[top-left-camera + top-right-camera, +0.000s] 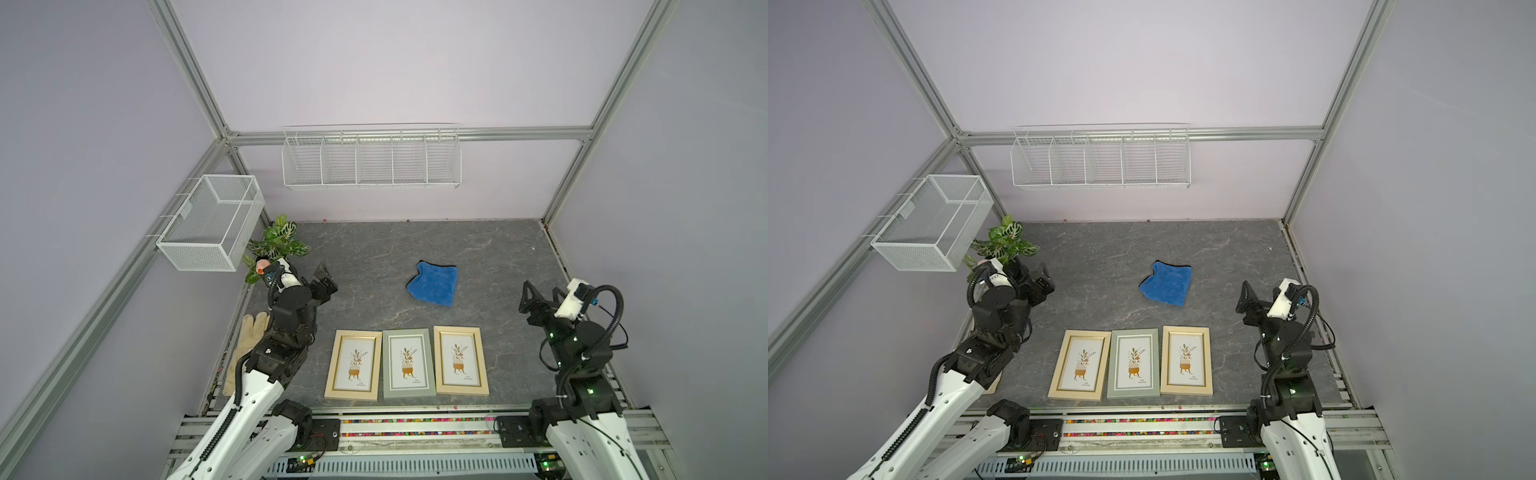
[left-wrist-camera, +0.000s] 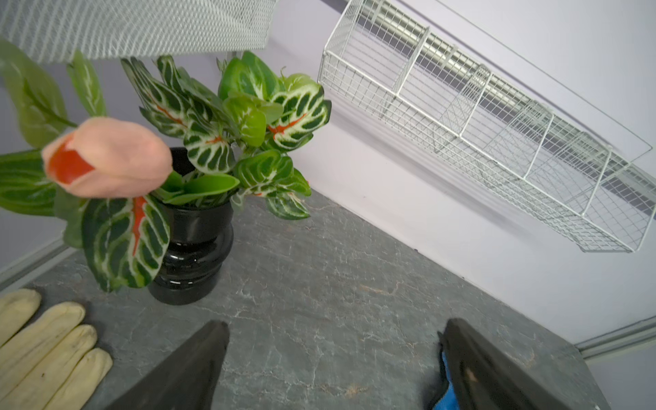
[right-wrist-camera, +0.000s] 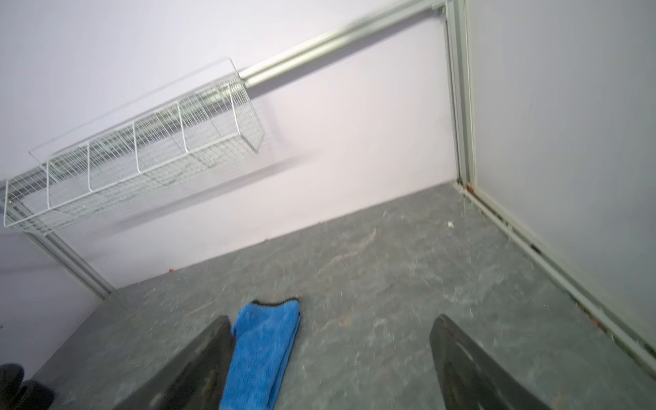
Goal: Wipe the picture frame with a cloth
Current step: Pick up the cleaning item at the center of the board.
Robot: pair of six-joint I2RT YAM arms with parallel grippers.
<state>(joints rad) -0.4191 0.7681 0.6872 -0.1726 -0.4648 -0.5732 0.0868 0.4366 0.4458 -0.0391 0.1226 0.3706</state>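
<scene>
Both arms wait over the desk [image 1: 490,249] as I line up the wiping job. The cloth [image 1: 433,284], royal-blue plush with a thin dark edge, lies rumpled and folded over itself near the middle of the desk, a little toward the right edge, touching nothing else. Three picture frames [image 1: 408,363] lie flat in a row along the near edge, two gold ones flanking a grey-green one. I cannot tell which of them I am meant to wipe.

I judge the cloth light, soft and limp. It should bunch under a pinch rather than slide, and droop from whatever point I lift. The folded edge facing my right arm looks the best place to take hold, gathering several layers so a pad of fabric hangs below the fingers. The frames look rigid and light, and likely to skid on the stone-patterned top if pushed sideways.

The right gripper [image 1: 541,291] hovers near the right edge, well apart from the cloth, its jaws spread wide and empty. The left gripper [image 1: 325,277] hangs toward the far-left corner beside a potted plant [image 1: 276,245], jaws likewise wide apart and holding nothing. A beige glove [image 1: 245,353] lies along the left edge.
</scene>
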